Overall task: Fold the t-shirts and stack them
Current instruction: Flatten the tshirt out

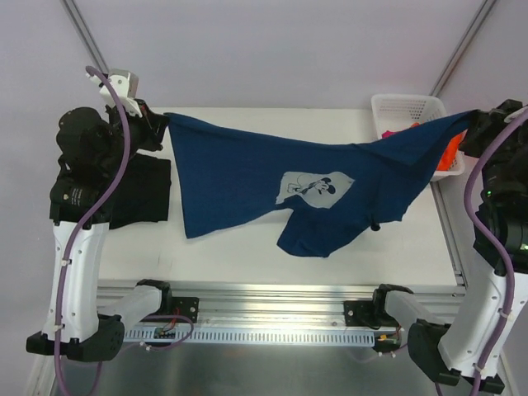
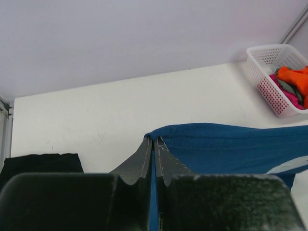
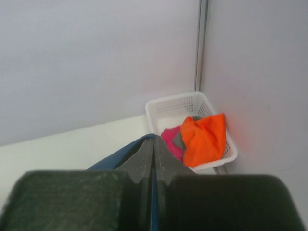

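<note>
A navy blue t-shirt with a pale cartoon print hangs stretched across the table between both grippers, its lower edge sagging above the table. My left gripper is shut on its left corner, blue cloth showing between the jaws. My right gripper is shut on its right corner. A folded black t-shirt lies flat at the table's left edge, below the left gripper; it also shows in the left wrist view. Orange, magenta and grey shirts lie bunched in the basket.
A white lattice basket stands at the back right corner, under the right gripper; it shows in the left wrist view and the right wrist view. An aluminium rail runs along the table's near edge.
</note>
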Robot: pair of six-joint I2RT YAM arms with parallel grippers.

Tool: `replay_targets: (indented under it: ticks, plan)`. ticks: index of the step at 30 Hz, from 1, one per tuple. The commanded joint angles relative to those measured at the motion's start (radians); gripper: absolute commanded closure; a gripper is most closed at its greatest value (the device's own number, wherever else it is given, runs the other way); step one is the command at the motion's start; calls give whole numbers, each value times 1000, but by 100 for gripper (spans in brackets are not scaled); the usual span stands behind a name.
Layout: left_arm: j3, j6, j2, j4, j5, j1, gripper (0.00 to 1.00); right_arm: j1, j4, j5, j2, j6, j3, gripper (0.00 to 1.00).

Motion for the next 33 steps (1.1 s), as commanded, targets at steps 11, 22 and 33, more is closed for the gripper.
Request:
replay_targets:
  ticks: [11,22,33]
  plan:
    - [361,90,436,117,-30,11,100,-13,204,-39,662,-31,579,99]
    - [443,150,490,125,-88,2,100,-5,186,-91,549,41,340,100]
    - [13,139,24,113,-58,-12,100,-12,56,-30,28,-75,25,100]
